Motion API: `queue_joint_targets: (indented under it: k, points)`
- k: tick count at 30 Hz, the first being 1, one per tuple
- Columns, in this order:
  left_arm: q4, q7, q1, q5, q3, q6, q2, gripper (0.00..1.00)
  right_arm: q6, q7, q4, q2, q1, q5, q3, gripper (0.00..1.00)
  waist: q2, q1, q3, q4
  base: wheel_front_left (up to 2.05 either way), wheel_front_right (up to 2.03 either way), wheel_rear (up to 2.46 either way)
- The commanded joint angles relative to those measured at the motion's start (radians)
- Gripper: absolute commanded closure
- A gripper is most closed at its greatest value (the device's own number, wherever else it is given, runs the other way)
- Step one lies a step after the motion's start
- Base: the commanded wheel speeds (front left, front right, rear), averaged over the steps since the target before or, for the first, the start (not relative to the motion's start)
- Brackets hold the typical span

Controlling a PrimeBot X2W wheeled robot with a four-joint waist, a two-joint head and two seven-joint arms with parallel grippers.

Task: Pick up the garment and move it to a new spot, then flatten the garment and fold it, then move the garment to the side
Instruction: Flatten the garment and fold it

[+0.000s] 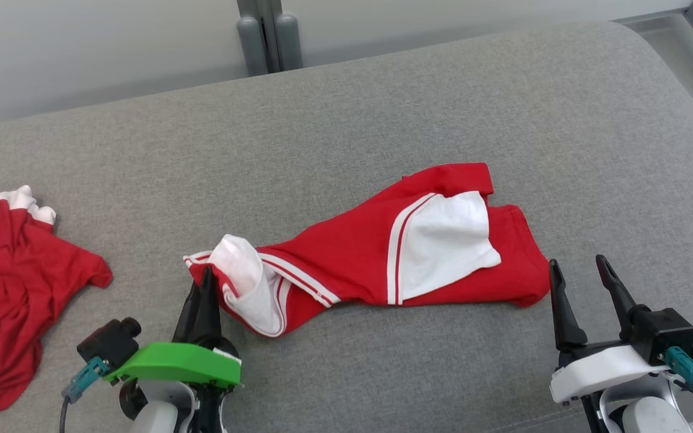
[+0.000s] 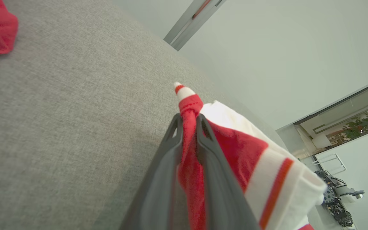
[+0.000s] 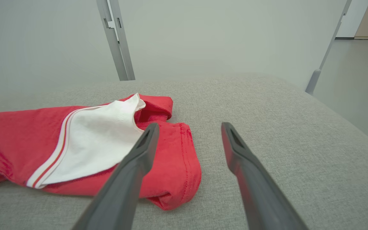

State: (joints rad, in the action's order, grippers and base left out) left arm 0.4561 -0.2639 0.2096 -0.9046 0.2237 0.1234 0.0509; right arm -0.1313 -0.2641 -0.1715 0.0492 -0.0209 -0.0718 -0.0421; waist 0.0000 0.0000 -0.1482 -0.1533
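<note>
Left gripper (image 1: 206,278) down front is clamped on the bunched red-and-white corner of the garment (image 1: 352,258). It's lying across the middle of the grey cushion (image 1: 382,96), long axis running left to right and climbing a bit toward the far side. Its right hem sits just left of the right gripper (image 1: 578,264), which is spread wide and holding nothing, so I'd say that arm's closer for that end. Head view hides the pinch, but left wrist view shows cloth squeezed between the fingers (image 2: 168,153). Right wrist view puts the hem in the gap, nearer the left finger.
</note>
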Motion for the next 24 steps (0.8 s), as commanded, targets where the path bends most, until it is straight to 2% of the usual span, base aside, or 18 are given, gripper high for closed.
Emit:
queue_joint_targets:
  k: [1, 3, 7, 11, 14, 16, 19, 24]
  points:
    - [-0.007, -0.001, -0.022, 0.036, -0.011, 0.005, 0.0, 0.0, 0.001, 0.0, -0.001, 0.002, 0.016, 0.004, 0.003, 0.0, 0.0, 0.0, 0.028, 0.028, 0.0, 0.0, 0.0]
    - [-0.013, 0.0, -0.053, 0.063, -0.024, 0.004, 0.001, 0.0, 0.001, 0.0, -0.001, 0.002, 0.021, 0.008, 0.006, 0.0, 0.0, 0.0, 0.037, 0.035, 0.0, 0.0, 0.0]
    - [-0.067, 0.0, -0.108, 0.166, -0.073, -0.028, 0.001, 0.0, 0.001, 0.0, -0.001, 0.002, 0.037, 0.014, 0.003, 0.0, 0.0, 0.0, 0.056, 0.047, 0.0, 0.0, 0.0]
    - [-0.144, 0.0, -0.165, 0.329, -0.109, -0.076, 0.001, 0.0, 0.001, 0.0, -0.002, 0.002, 0.054, 0.021, -0.001, 0.0, 0.0, 0.0, 0.071, 0.057, 0.0, 0.0, 0.0]
    - [-0.102, 0.014, -0.151, 0.407, -0.075, -0.101, 0.034, 0.0, 0.001, 0.0, -0.005, 0.002, 0.054, 0.022, 0.005, 0.0, 0.0, 0.0, 0.072, 0.061, 0.0, 0.0, 0.0]
    - [-0.055, 0.064, -0.12, 0.446, -0.053, -0.127, 0.06, 0.0, 0.001, 0.0, -0.005, 0.002, 0.048, 0.02, 0.011, 0.0, 0.0, 0.0, 0.071, 0.062, 0.0, 0.0, 0.0]
    - [0.002, 0.125, -0.074, 0.458, -0.05, -0.149, 0.086, 0.0, 0.001, 0.0, -0.004, 0.002, 0.035, 0.02, 0.017, 0.0, 0.0, 0.0, 0.063, 0.06, 0.0, 0.0, 0.0]
    - [0.058, 0.182, -0.011, 0.487, -0.029, -0.143, 0.128, 0.0, 0.001, 0.0, -0.004, 0.002, 0.028, 0.017, 0.025, 0.0, 0.0, 0.0, 0.049, 0.055, 0.0, 0.0, 0.0]
